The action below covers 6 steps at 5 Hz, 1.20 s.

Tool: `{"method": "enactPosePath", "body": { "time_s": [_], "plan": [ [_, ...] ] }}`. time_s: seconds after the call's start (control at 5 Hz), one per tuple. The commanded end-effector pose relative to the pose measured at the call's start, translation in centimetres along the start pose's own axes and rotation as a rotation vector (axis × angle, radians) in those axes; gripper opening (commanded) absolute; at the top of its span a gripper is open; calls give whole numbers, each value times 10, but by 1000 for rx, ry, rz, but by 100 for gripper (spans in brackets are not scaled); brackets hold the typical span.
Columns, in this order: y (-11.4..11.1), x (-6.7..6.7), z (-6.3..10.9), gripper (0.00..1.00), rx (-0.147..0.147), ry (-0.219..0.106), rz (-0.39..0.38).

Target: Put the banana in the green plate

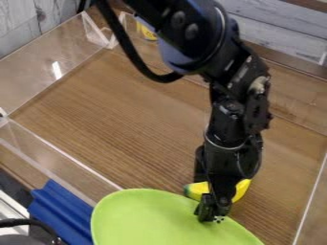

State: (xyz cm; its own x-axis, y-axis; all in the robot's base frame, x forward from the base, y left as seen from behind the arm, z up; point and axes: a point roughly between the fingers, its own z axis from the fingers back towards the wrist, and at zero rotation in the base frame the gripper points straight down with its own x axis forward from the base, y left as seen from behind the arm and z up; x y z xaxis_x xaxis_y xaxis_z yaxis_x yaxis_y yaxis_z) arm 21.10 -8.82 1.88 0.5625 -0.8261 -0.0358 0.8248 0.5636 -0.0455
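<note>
The green plate (pixel 141 222) lies at the bottom edge of the camera view, cut off by the frame. The banana (pixel 239 188) lies just past the plate's far rim; only yellow patches of it show on either side of the arm. My gripper (pixel 209 212) points straight down in front of the banana, its dark fingertips over the plate's far rim. The jaws look open, with nothing visibly between the tips. Whether the fingers touch the banana is hidden by the gripper body.
The wooden table (pixel 115 115) is boxed in by clear acrylic walls (pixel 52 72) at the left, back and right. A blue ribbed object (pixel 57 212) sits outside the wall at the lower left. A yellow item (pixel 147 29) peeks from behind the arm at the top.
</note>
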Motion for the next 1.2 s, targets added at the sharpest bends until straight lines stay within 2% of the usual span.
{"method": "enactPosePath", "body": {
  "time_s": [0.0,0.4,0.6,1.0],
  "plan": [
    [0,6,5,100,10,-22,-8],
    [0,9,4,100,7,-25,-12],
    [-2,7,8,0,6,-24,-10],
    [-6,3,17,0,3,-28,-9]
  ]
}}
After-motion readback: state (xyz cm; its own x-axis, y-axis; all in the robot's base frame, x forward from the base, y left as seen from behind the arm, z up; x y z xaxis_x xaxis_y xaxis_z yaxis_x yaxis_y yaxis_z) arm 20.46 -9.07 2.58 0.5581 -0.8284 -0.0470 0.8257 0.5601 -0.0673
